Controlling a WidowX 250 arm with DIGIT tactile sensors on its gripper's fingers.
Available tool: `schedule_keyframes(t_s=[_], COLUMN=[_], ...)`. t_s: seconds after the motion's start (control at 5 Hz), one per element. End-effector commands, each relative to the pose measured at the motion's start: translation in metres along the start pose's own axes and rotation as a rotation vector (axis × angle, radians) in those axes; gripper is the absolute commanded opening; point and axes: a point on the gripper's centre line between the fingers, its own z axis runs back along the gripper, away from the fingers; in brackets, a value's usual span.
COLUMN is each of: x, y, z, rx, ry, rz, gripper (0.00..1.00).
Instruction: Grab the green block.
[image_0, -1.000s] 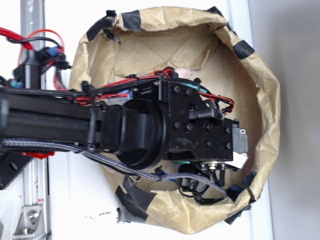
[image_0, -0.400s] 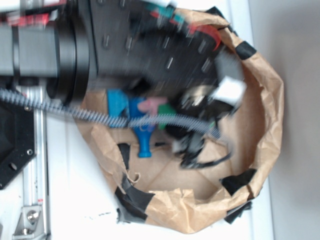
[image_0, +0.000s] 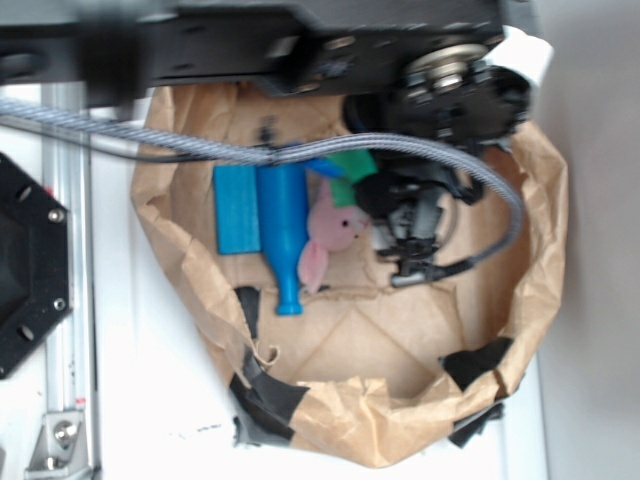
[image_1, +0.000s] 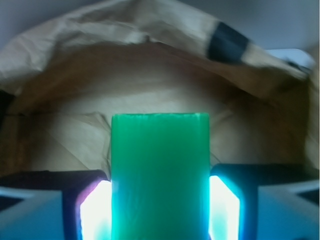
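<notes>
Inside the paper bag, a blue block was seen at the left, with a blue bottle just beside it and a pink plush toy next to that. Further right, the green block was held clamped between the fingers, raised against the bag's wall in the wrist view.
</notes>
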Motion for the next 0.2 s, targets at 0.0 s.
schedule_keyframes(t_s=[0.0], x=[-0.0128], y=[-0.0301], z=[0.0113], rx=[0.003], ry=[-0.056], rz=[-0.033], gripper=[0.0])
